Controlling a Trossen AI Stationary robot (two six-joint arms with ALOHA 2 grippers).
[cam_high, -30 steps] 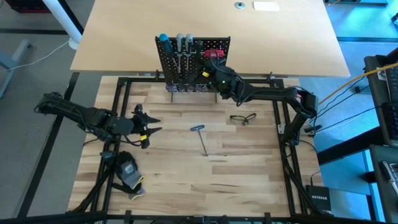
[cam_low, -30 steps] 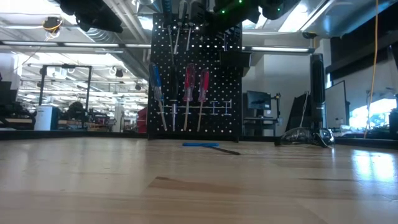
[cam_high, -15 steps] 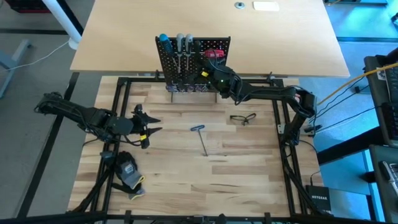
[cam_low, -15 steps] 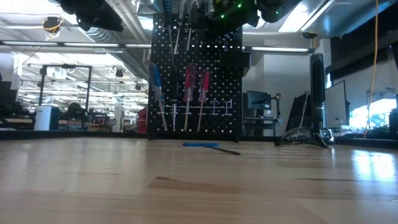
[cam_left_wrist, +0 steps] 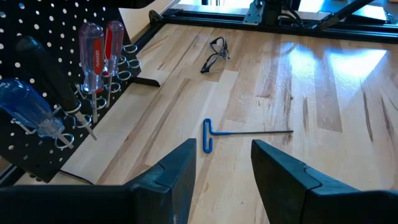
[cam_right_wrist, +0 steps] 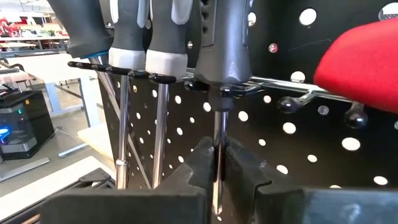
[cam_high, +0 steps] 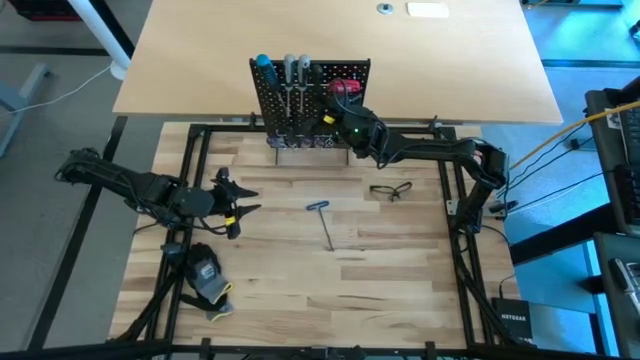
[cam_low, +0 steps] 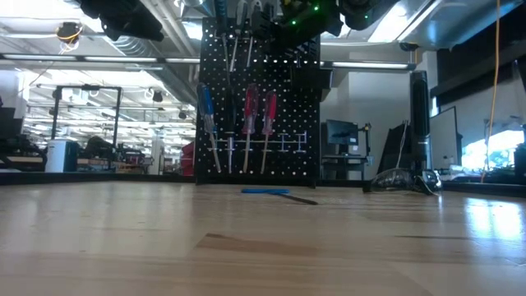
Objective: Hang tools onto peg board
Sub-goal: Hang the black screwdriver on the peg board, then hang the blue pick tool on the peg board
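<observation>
The peg board [cam_high: 310, 100] stands upright at the table's far edge, with several screwdrivers hanging in its wire rings. My right gripper [cam_right_wrist: 219, 168] is up against the board's upper rings, shut on a dark grey-handled screwdriver [cam_right_wrist: 224, 43]. A T-shaped key with a blue handle [cam_high: 325, 222] lies flat on the table's middle. My left gripper [cam_left_wrist: 224, 168] hangs open above the table's left side, holding nothing, with the key [cam_left_wrist: 236, 132] some way ahead of it. My right gripper pinches the screwdriver's steel shaft [cam_right_wrist: 218, 130] between its two fingers, a little below the handle. The fingers come level from the table's near right and lie across the shaft. The screwdriver stands upright, and the bottom of its handle sits in a wire ring [cam_right_wrist: 249, 84] on the board.
Two grey-handled screwdrivers [cam_right_wrist: 146, 37] hang close beside the held one, and a red-handled tool [cam_right_wrist: 367, 56] is on its other side. Blue [cam_left_wrist: 28, 109] and red [cam_left_wrist: 102, 46] screwdrivers hang lower on the board. Safety glasses [cam_high: 391, 189] lie at the right, a black-and-yellow glove [cam_high: 207, 275] near left.
</observation>
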